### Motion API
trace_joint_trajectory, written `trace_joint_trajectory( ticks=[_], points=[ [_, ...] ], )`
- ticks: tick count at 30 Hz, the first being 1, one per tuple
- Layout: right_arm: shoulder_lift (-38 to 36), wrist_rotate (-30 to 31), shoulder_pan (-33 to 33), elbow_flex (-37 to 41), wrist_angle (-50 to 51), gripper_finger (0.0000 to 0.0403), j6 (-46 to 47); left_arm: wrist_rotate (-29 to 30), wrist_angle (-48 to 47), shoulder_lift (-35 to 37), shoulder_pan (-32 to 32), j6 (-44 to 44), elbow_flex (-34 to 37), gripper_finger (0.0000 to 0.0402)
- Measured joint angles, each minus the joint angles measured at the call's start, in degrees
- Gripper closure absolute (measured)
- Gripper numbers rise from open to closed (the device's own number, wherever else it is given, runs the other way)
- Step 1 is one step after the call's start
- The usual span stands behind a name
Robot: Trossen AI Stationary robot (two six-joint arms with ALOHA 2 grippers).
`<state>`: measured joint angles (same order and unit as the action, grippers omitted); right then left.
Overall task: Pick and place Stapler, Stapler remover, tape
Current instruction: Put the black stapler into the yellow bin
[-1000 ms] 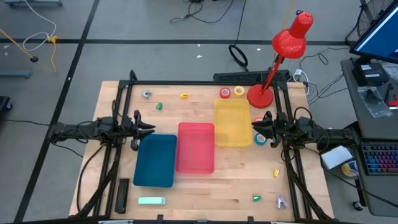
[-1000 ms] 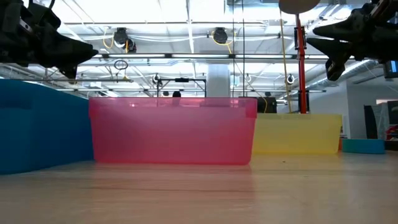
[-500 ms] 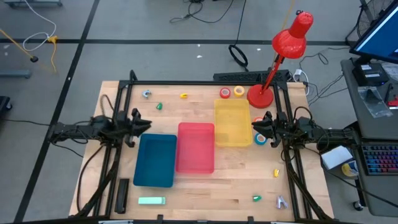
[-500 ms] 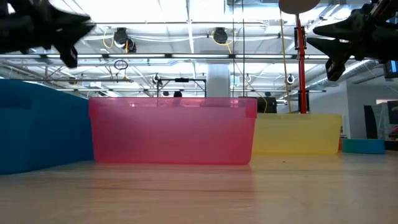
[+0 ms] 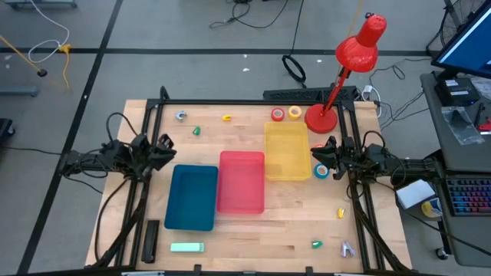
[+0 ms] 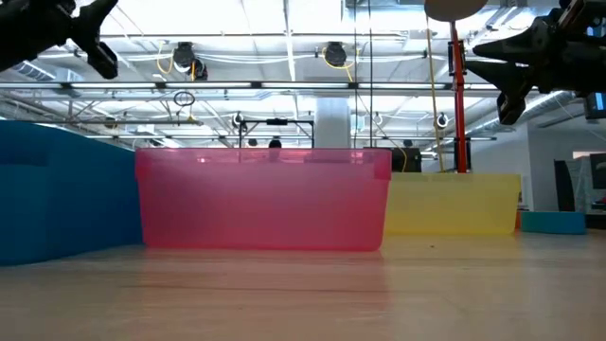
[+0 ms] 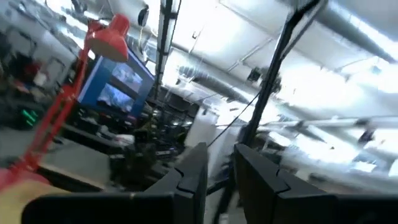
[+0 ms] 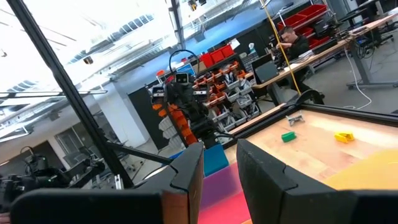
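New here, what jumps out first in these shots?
Three trays side by side mid-table: blue tray, pink tray, yellow tray. A big red lamp towers over the far right corner. Both arms hang raised at the table's sides, left claw and right claw holding nothing.

You are looking at two matte black, slender jointed arms, the left arm (image 5: 100, 159) and the right arm (image 5: 399, 164), each built of tube-like links with bulkier rounded joint housings and thin black cables looping loosely off them. Each ends in a dark two-finger gripper, the left gripper (image 7: 219, 180) and the right gripper (image 8: 217, 174), whose flat, angular black plastic fingers (image 8: 189, 171) have bevelled edges and taper from broad blocky bases to narrower squared tips. From table height the grippers read as chunky black silhouettes with stepped outlines.
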<state>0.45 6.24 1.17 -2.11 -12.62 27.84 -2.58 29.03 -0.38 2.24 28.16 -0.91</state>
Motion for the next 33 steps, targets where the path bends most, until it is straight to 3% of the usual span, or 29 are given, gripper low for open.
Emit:
trace_joint_trajectory(
  ticks=[3,6,13,26,33],
  points=[
    [0.0,0.0,0.0,0.0,0.0,0.0314,0.0,2.4,-1.1,0.0,0.0,9.2,0.0,0.0321],
    [0.0,0.0,0.0,0.0,0.0,0.0314,0.0,3.7,-5.8,-2.2,0.2,13.0,-0.6,0.0321],
    [0.0,0.0,0.0,0.0,0.0,0.0314,0.0,4.5,-22.4,-17.4,1.2,22.0,-11.0,0.0321],
    [0.0,0.0,0.0,0.0,0.0,0.0314,0.0,-2.2,-82.6,-47.2,1.3,30.2,-48.5,0.0321],
    [0.0,-0.3,0.0,0.0,0.1,0.0314,0.0,-10.6,-114.5,-57.5,3.8,39.7,-60.0,0.0321]
  ],
)
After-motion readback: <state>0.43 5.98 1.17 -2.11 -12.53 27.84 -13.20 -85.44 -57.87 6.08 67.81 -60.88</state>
